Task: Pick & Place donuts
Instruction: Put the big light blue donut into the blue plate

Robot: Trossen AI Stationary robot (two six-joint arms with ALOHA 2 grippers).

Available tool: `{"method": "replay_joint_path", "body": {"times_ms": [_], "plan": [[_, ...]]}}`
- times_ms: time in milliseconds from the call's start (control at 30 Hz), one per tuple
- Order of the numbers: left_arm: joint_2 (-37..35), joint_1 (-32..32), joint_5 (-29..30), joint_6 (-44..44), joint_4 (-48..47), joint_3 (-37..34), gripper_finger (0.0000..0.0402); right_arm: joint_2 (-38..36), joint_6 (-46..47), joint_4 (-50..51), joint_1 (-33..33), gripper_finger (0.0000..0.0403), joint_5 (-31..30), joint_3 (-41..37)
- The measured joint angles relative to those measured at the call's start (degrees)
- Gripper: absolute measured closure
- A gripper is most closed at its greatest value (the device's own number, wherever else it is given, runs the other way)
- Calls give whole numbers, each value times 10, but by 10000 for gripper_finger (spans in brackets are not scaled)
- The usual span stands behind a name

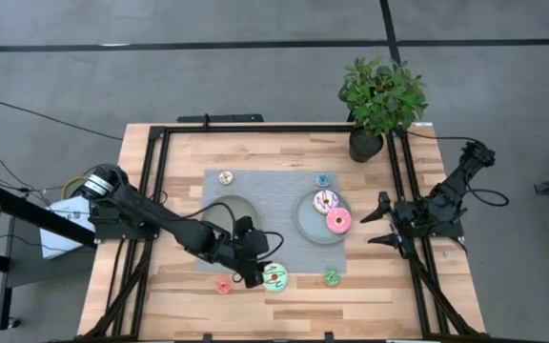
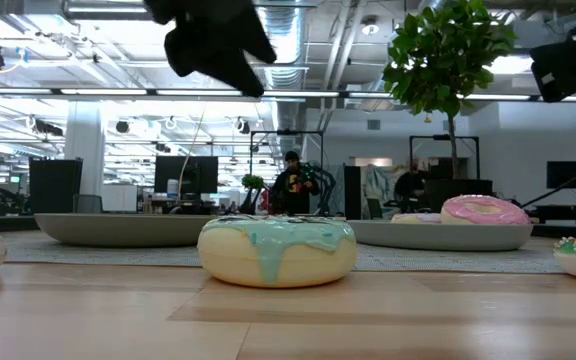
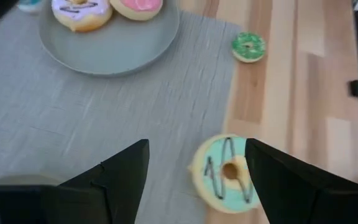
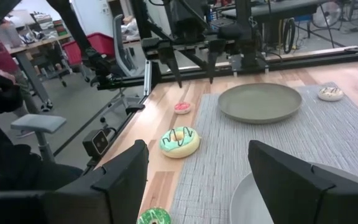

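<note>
Nearest the front table edge: large mint-green ring donut with dark icing lines (image 1: 274,277) lies flat partly on bare wood, partly on the front edge of the grey woven mat (image 1: 274,186). Small red donut (image 1: 223,285) lies to its left, small green sprinkled donut (image 1: 332,277) to its right, both on the wood.

Left gripper (image 1: 253,262) hangs above and just behind the mint-green donut, jaws spread wide, holding nothing; in the left wrist view the donut (image 3: 224,175) sits off-centre, close against one finger rather than midway between them.

Farther back on the mat: empty grey round plate (image 1: 229,216) under the left arm; second grey plate (image 1: 320,217) carrying the large pink donut (image 1: 338,221) and the large white-lilac donut with dark icing lines. Beyond those, small tan donut (image 1: 226,177) and small blue donut (image 1: 323,179) near the mat's back edge. Potted green plant (image 1: 379,100) at the far right corner.

Right gripper (image 1: 382,221) waits at the table's right side, jaws spread, empty.

Risk, judged: if the left gripper descends without recentring, one finger may land on the icing and push the donut along the smooth wood toward the table edge, or the pinch may catch only the rim and slip.
</note>
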State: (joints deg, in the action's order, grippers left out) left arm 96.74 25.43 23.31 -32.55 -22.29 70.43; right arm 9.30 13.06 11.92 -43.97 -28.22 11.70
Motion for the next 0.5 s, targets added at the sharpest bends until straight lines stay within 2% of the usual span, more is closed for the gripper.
{"method": "replay_joint_path", "body": {"times_ms": [233, 500], "plan": [[0, 2, -29, -73, -2, 4, 143, 0, 0, 0, 0, 137, 2, 0], [32, 1, -71, -112, -6, 4, 143, 0, 0, 2, 0, 137, 4, 0]]}}
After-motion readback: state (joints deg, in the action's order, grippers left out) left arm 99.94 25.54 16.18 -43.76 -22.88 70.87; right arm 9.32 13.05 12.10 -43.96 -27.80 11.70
